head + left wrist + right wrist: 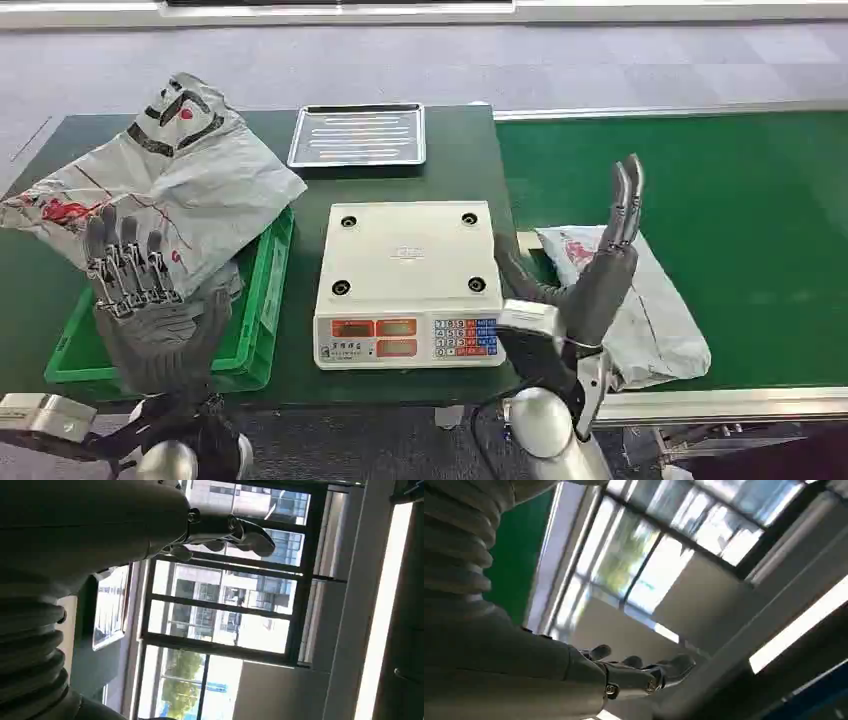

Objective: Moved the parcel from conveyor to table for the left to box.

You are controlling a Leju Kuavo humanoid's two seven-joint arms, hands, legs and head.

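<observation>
Grey parcel [640,300] lies on the green conveyor [720,200], just right of the scale [408,283], near the belt's front edge. Right hand [600,275] is raised before it, fingers [625,205] straight, holding nothing; left hand [150,310], fingers apart, rises left of the scale, before the crate [255,330]

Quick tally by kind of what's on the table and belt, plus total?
Grey parcels: at least 3, one lying over the green crate, another under it in the crate, one on the conveyor behind the right robot hand
Green crate: 1
Weighing scale: 1
Metal tray: 1
Total: at least 6
</observation>
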